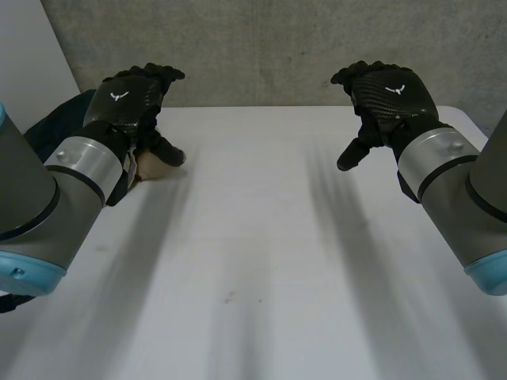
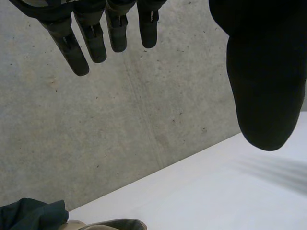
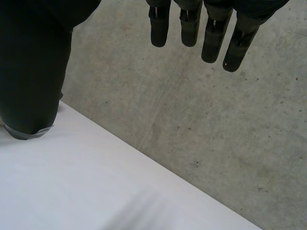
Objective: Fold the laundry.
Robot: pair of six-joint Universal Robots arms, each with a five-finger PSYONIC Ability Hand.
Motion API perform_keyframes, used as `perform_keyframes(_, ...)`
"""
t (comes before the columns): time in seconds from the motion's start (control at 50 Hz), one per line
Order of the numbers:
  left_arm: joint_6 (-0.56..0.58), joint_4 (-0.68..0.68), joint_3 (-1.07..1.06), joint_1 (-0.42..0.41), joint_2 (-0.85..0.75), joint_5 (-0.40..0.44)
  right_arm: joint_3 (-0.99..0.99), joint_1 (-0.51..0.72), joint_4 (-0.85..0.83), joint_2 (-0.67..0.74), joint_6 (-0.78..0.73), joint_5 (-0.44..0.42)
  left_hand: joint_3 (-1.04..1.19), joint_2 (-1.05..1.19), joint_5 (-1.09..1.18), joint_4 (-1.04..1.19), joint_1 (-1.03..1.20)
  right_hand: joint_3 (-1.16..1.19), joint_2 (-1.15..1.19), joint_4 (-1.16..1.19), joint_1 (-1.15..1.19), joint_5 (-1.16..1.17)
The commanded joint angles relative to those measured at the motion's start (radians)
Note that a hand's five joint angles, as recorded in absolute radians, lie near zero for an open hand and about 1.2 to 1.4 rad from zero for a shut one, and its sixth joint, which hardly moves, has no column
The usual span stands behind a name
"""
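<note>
Left hand (image 1: 131, 95) and right hand (image 1: 388, 91) hover over the table (image 1: 253, 237), fingers straight and relaxed, holding nothing. The dark cloth (image 1: 55, 119) lies heaped at the far left edge beside my left hand, with a beige piece (image 2: 105, 224) against it. My plan is to pinch one clear edge and drag it to the centre before folding.

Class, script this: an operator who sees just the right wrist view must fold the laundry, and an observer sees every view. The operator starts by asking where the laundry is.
Operator: My view has table and wall. Where is the laundry?
Observer: A dark teal cloth lies at the table's left edge, by the left arm.
Operator: Is the left hand holding it?
Observer: No, the left hand is open above the table, holding nothing.
</note>
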Motion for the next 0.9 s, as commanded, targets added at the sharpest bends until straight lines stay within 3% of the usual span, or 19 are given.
perform_keyframes(0.02,0.014,0.008,0.063,0.019,-0.032,0.010,-0.005,0.002,0.000,0.013,-0.004,-0.004,-0.073,-0.079,-0.082,-0.081,-0.073,-0.074,-0.077,-0.079,-0.025,-0.072)
perform_keyframes(0.16,0.054,0.026,0.135,0.114,-0.122,0.028,-0.008,0.000,0.000,0.033,-0.006,-0.004,-0.073,-0.079,-0.082,-0.081,-0.073,-0.074,-0.077,-0.079,-0.025,-0.072)
perform_keyframes(0.34,0.293,0.138,0.327,0.341,-0.418,0.090,-0.006,0.000,-0.001,0.046,-0.006,-0.004,-0.073,-0.079,-0.082,-0.081,-0.073,-0.074,-0.077,-0.079,-0.025,-0.072)
perform_keyframes(0.46,0.451,0.260,0.447,0.409,-0.598,0.108,-0.011,0.002,-0.003,0.065,-0.009,-0.004,-0.073,-0.079,-0.082,-0.081,-0.073,-0.074,-0.077,-0.079,-0.025,-0.072)
perform_keyframes(0.56,0.574,0.336,0.545,0.468,-0.750,0.180,-0.014,0.000,-0.003,0.069,-0.021,-0.004,-0.073,-0.079,-0.082,-0.081,-0.073,-0.074,-0.077,-0.079,-0.025,-0.072)
perform_keyframes(0.7,0.592,0.336,0.655,0.495,-0.860,0.226,-0.006,0.000,-0.003,0.069,-0.044,-0.006,-0.025,-0.031,-0.035,-0.033,-0.026,-0.074,-0.077,-0.079,-0.025,-0.072)
perform_keyframes(0.78,0.591,0.323,0.726,0.501,-0.916,0.249,-0.006,0.000,-0.003,0.074,-0.044,-0.006,0.206,0.200,0.197,0.198,0.206,-0.074,-0.077,-0.079,-0.025,-0.072)
perform_keyframes(0.9,0.588,0.286,0.757,0.501,-0.939,0.309,-0.006,-0.002,-0.003,0.074,-0.044,-0.006,1.005,0.999,0.995,0.997,1.004,-0.074,-0.077,-0.079,-0.025,-0.072)
